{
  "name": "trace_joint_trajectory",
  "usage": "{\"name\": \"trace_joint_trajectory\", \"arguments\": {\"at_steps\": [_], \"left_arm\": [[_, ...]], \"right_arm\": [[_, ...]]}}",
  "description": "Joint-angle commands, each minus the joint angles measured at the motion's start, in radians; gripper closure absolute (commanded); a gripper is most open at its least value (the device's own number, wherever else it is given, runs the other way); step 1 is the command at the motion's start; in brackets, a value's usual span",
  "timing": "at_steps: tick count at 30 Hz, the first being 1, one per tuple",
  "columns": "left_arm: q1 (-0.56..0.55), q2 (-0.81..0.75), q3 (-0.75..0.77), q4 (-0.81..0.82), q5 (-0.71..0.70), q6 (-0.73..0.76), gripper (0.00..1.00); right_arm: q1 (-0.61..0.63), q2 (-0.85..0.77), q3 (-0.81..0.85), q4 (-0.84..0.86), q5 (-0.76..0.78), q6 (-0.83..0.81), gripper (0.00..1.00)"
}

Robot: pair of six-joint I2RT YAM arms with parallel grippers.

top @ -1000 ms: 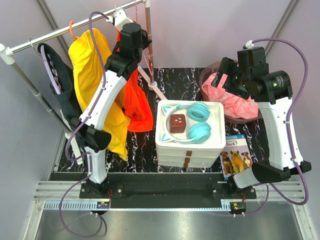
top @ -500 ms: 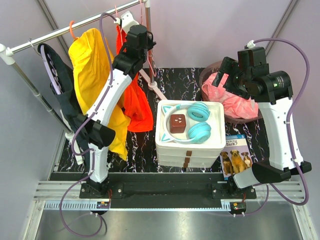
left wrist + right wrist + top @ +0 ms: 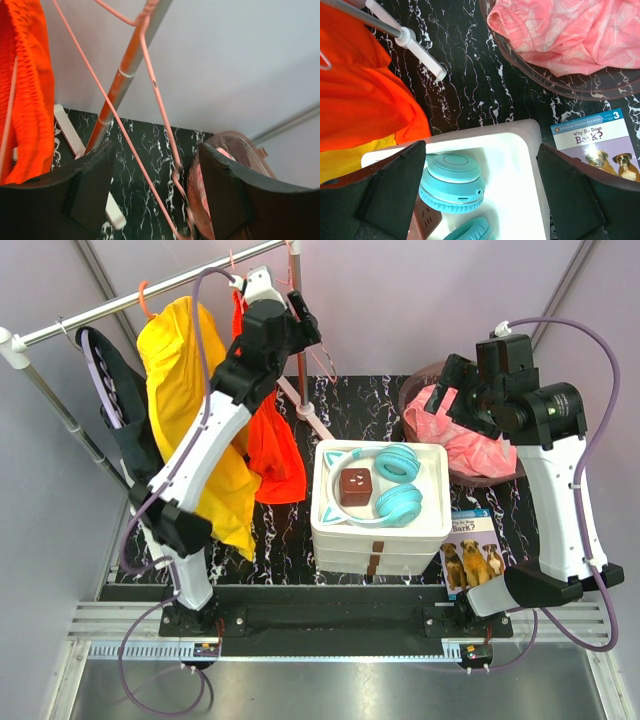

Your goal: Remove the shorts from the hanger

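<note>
The left hand (image 3: pixel 155 172) is opened, with a pink hanger (image 3: pixel 159 105) wire passed between its fingers. The shorts (image 3: pixel 30 90) are hung just left of it. The right hand (image 3: pixel 480 155) is spread wide above headphones (image 3: pixel 451 182).

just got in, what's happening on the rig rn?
The left hand is up at the metal clothes rail, open, with the thin pink wire hanger running between its fingers but not pinched. The bright orange shorts hang from the rail beside it, apparently on another hanger, not yet removed. The right hand is open and empty, hovering above the white plastic tray holding teal headphones.
</note>
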Motion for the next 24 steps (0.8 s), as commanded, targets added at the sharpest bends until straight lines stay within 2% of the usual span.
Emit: {"name": "trace_joint_trajectory", "arguments": {"at_steps": [1, 6, 11, 14, 18, 24], "left_arm": [[0.001, -0.237, -0.106, 0.076, 0.098, 0.097, 0.27], [0.047, -0.400, -0.193, 0.038, 0.244, 0.105, 0.23], [0.194, -0.436, -0.186, -0.029, 0.455, -0.025, 0.26], [0.239, -0.416, -0.173, -0.043, 0.508, -0.050, 0.29], [0.259, -0.371, -0.166, -0.040, 0.505, -0.080, 0.32], [0.259, -0.275, -0.101, -0.036, 0.424, -0.033, 0.43]], "right_arm": [[-0.001, -0.030, -0.002, -0.074, -0.008, -0.009, 0.00], [-0.002, -0.051, -0.044, -0.040, -0.124, -0.020, 0.00], [-0.001, -0.088, -0.100, 0.020, -0.201, -0.057, 0.00], [-0.002, -0.079, -0.078, 0.012, -0.250, -0.074, 0.00], [-0.002, -0.066, -0.043, -0.012, -0.264, -0.080, 0.00], [-0.002, -0.053, 0.024, -0.054, -0.266, -0.089, 0.00]]}}
